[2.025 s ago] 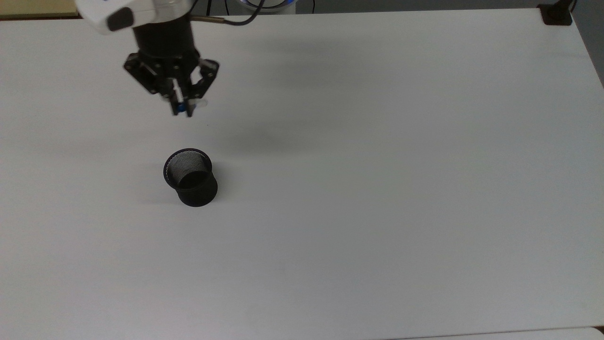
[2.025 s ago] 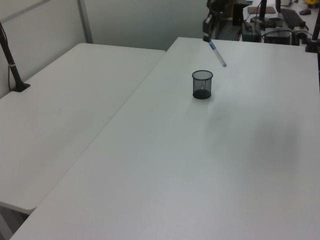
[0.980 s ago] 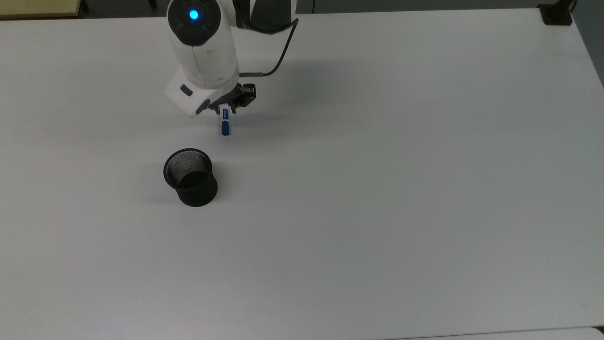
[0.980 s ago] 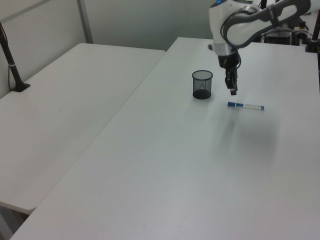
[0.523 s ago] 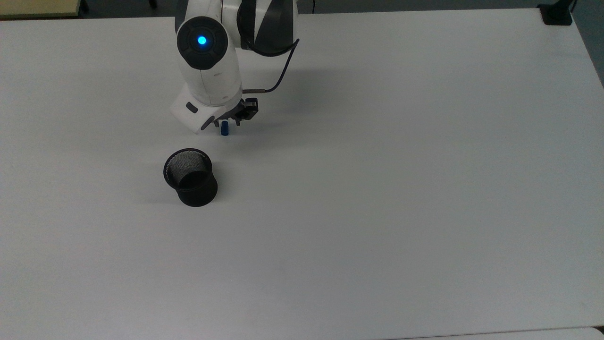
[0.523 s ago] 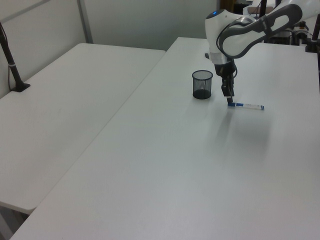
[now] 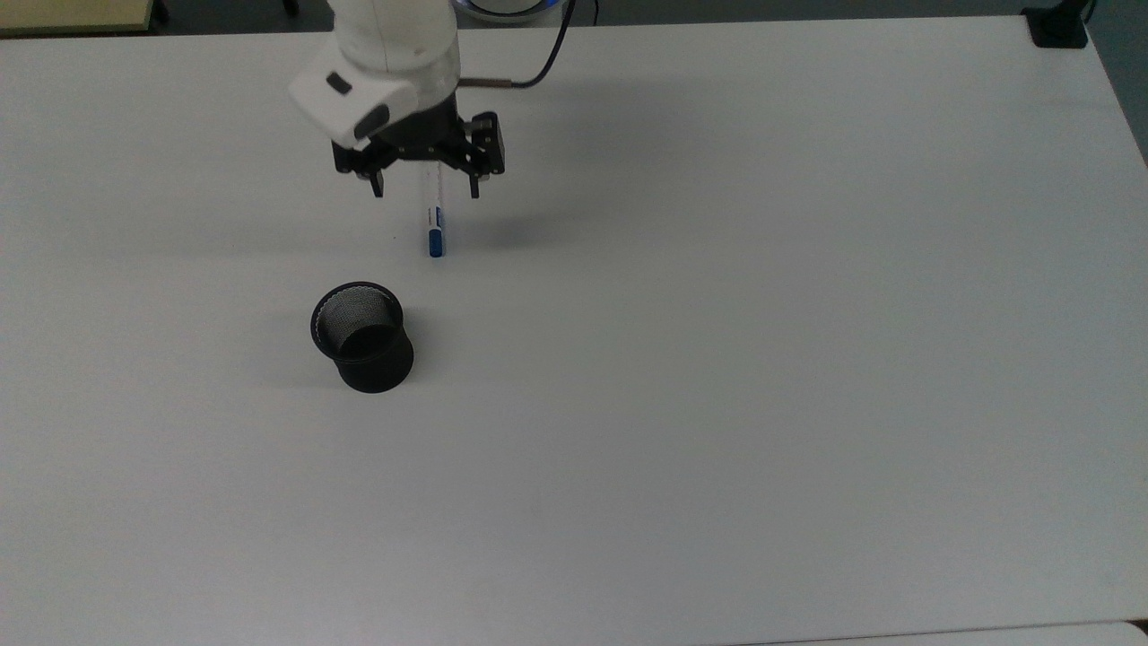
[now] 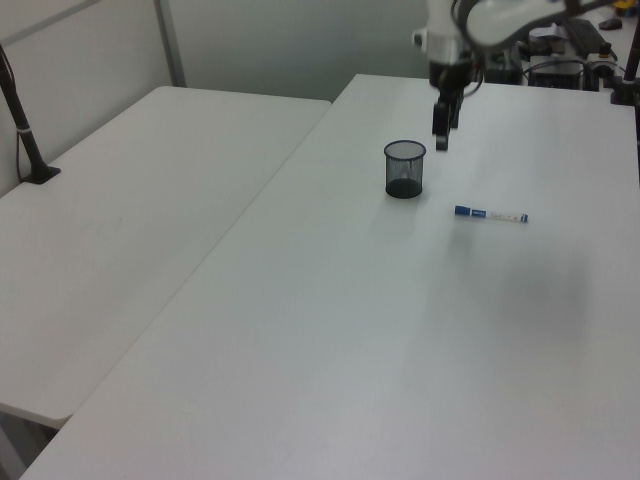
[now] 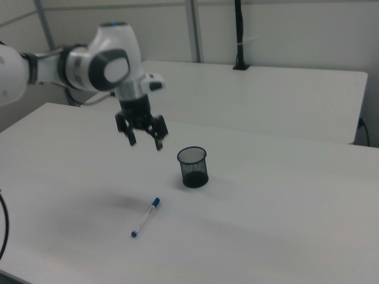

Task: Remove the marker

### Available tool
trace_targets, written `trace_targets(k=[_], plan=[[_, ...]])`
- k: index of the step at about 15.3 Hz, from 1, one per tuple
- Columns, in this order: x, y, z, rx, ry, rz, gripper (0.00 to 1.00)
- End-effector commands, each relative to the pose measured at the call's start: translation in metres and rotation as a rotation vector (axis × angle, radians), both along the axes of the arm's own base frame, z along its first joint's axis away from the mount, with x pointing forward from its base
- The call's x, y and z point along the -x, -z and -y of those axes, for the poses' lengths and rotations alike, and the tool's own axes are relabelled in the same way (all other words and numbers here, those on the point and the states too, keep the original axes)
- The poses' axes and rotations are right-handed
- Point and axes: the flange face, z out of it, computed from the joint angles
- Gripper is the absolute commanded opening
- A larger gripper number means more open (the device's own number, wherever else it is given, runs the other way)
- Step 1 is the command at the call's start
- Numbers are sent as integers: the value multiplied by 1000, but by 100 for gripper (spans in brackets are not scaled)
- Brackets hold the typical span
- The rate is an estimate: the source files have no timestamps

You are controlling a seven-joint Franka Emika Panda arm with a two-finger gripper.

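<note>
In the right view, the robot's claw [image 9: 145,137] hangs spread and empty above the white desk [image 9: 284,225], the marker [image 9: 145,217] lying flat at near left, apart from the upright black mesh cup [image 9: 193,167] to its right.

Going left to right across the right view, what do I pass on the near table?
Gripper, open and raised above the table → marker lying flat on the table → black mesh cup standing upright.
</note>
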Motion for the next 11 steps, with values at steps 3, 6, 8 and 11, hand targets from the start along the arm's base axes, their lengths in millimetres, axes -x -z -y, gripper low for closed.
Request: trace_targets(k=[3,6,8,11], plan=[[46,-100,-27,-18,85,2,100],[48,-93,-25,-25,78,-30,100],[49,-90,-23,-24,81,-36,100],[46,-89,-14,-26,94,-32,100]])
